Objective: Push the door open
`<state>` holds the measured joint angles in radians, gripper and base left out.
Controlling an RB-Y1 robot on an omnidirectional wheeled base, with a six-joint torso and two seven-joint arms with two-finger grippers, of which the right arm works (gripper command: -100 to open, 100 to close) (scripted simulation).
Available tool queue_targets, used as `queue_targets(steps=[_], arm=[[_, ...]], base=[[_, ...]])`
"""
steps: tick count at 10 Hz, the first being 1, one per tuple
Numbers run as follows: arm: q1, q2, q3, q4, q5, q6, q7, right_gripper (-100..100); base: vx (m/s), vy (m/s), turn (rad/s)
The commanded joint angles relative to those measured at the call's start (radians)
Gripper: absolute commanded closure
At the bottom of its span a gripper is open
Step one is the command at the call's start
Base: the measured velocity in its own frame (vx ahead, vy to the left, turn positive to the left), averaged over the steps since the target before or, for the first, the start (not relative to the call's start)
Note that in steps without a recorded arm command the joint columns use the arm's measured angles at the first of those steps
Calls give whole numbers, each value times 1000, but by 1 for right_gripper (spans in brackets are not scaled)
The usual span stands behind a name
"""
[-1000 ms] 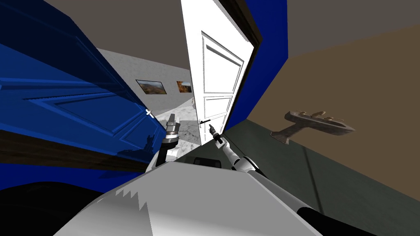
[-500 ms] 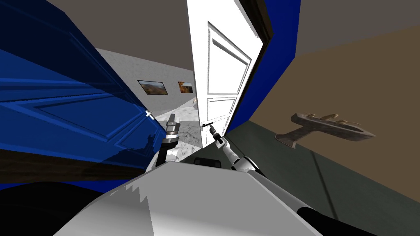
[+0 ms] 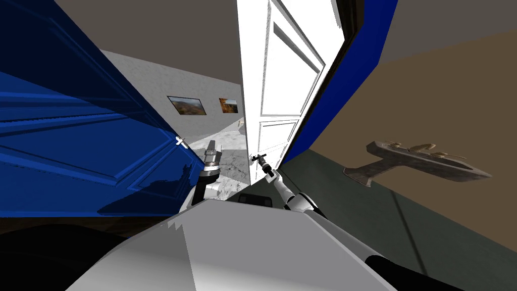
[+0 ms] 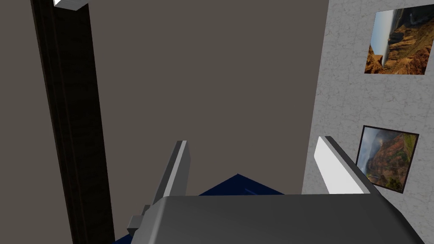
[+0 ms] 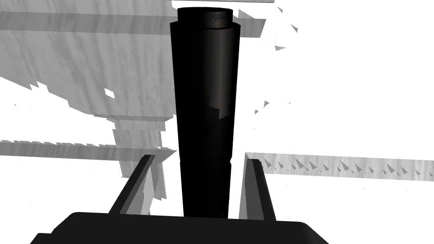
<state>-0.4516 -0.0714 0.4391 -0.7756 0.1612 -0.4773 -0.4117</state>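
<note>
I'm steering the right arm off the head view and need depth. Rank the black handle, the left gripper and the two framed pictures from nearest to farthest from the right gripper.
1. black handle: between the fingers of the right gripper.
2. left gripper: beside it to the left, raised in the doorway.
3. framed pictures: on the far grey wall, beyond the doorway.

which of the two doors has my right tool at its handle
The white door ahead, not the blue door on the left: the right tool is at its black handle.
</note>
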Motion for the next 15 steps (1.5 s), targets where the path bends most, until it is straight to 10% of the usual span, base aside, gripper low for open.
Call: queue_targets(steps=[1, 15], arm=[[0, 0, 0, 0, 0, 0, 0, 100], [-3, -19, -111, 16, -28, 11, 60, 100]], base=[[-19, -19, 13], [82, 109, -30]])
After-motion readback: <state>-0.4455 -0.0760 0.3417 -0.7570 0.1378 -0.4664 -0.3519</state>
